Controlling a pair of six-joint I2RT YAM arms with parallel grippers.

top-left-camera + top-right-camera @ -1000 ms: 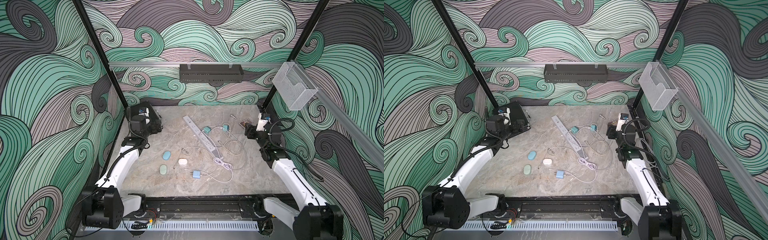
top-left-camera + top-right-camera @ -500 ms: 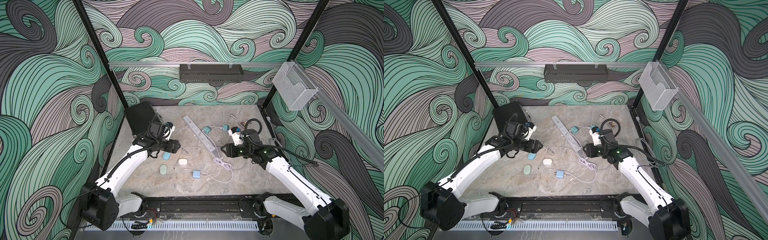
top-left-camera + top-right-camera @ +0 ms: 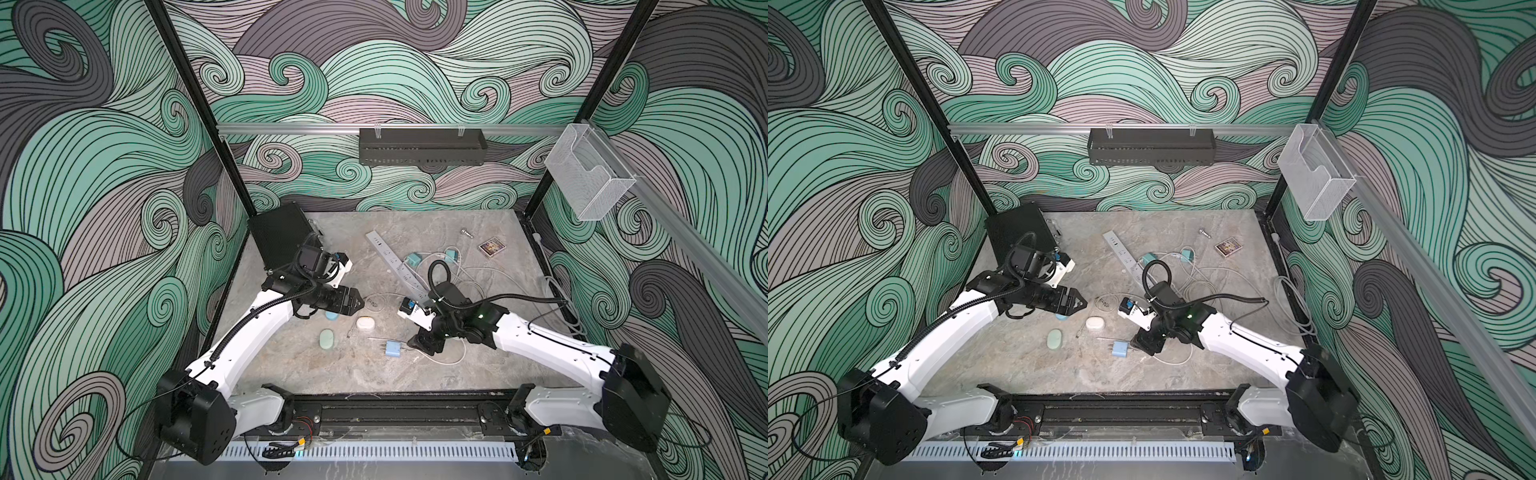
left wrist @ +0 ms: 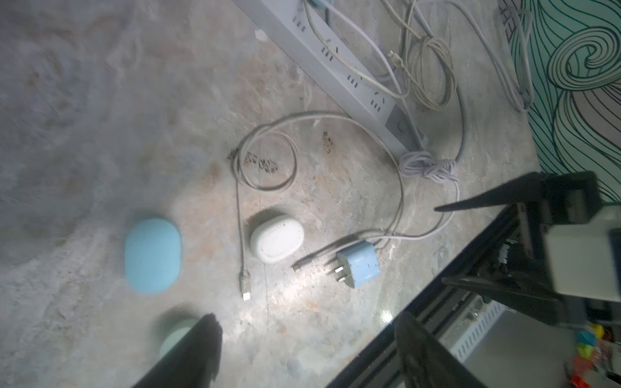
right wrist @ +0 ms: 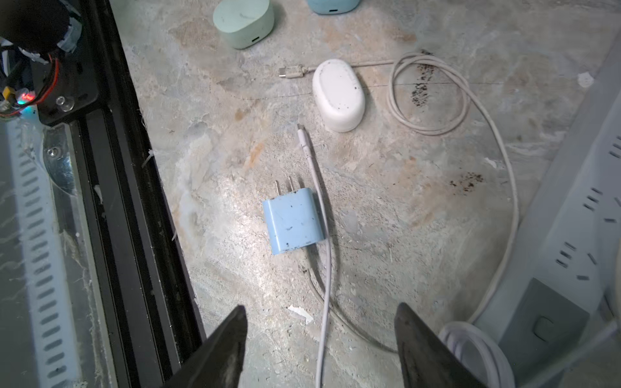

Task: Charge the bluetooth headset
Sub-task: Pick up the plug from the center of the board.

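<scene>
Charging not begun: the headset case is not connected.
Left gripper [image 3: 358, 303] and right gripper [image 5: 321, 307] gape wide, empty; white headset case [image 3: 365, 323] lies loose on the table [image 3: 291, 365], blue charger [image 3: 392, 348] at its 4 o'clock, unplugged — both still to be connected.

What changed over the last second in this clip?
Both arms swung in from the rear corners: the left gripper now hovers open by the oval blue earbud case, the right gripper open over the white cable beside the light blue wall charger. Nothing was grasped; the items stayed put.
</scene>
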